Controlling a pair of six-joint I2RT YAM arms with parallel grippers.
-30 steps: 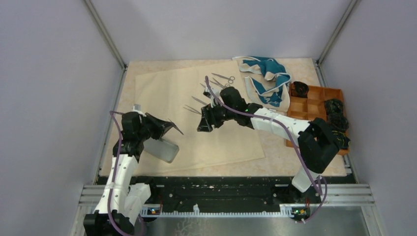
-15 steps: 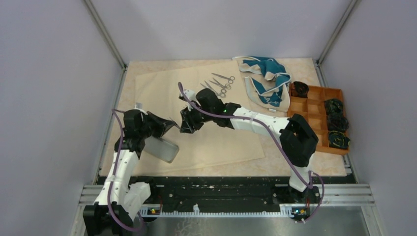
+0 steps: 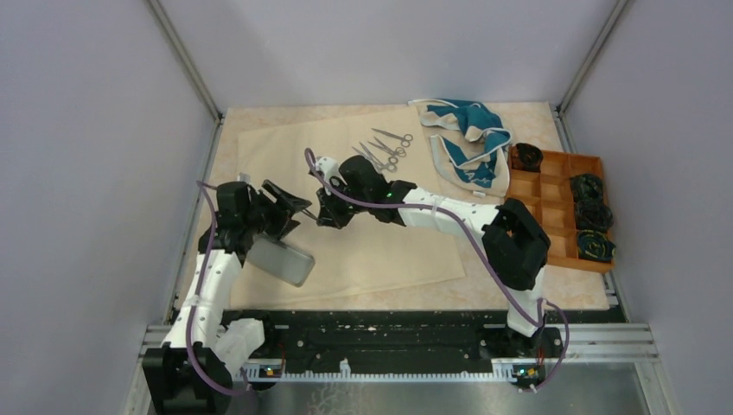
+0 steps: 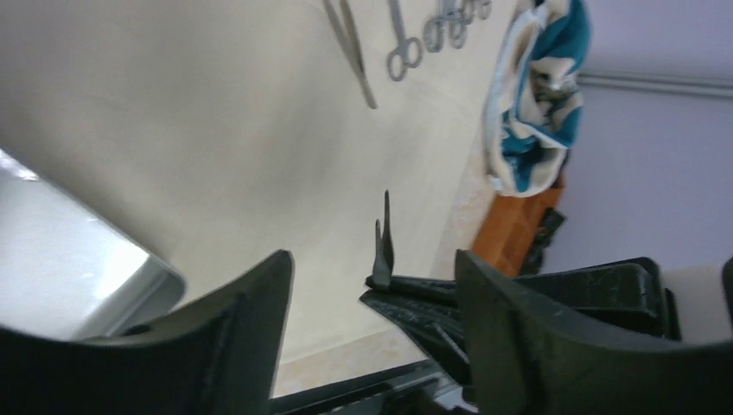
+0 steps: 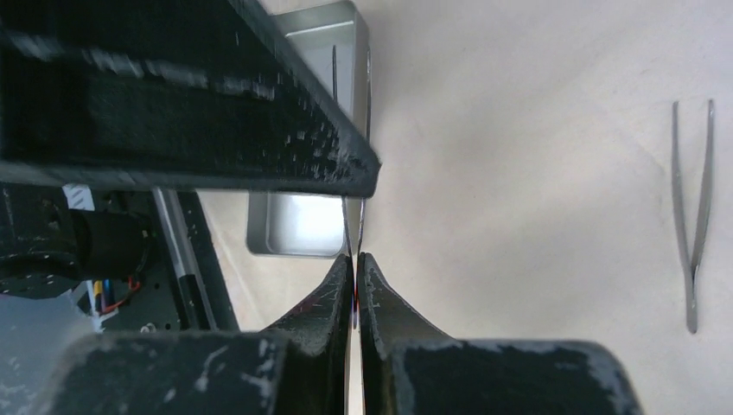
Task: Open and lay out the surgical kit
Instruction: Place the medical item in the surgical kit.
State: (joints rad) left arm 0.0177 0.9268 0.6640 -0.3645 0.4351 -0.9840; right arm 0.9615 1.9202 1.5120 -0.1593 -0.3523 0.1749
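Note:
The beige cloth wrap (image 3: pixel 380 251) lies spread flat. Thin silver tweezers (image 5: pixel 364 121) stick up between the two grippers, above the steel tray (image 3: pixel 278 261). My right gripper (image 3: pixel 321 214) (image 5: pixel 355 258) is shut on these tweezers, whose tips (image 4: pixel 383 226) also show in the left wrist view. Around them my left gripper (image 3: pixel 298 209) (image 4: pixel 372 259) stands open, its fingers (image 4: pixel 233 337) apart from the tweezers. Ring-handled scissors and forceps (image 3: pixel 389 147) lie on the cloth farther back. Another pair of tweezers (image 5: pixel 691 216) lies flat on the cloth.
A teal-and-white fabric (image 3: pixel 471 138) is bunched at the back right. An orange-brown compartment tray (image 3: pixel 562 199) with dark items stands at the right edge. The steel tray (image 4: pixel 69 259) lies by the cloth's near left corner, just under my left gripper.
My right arm swung left to the left gripper and shut on the tweezers it held. The left gripper then opened and let them go.

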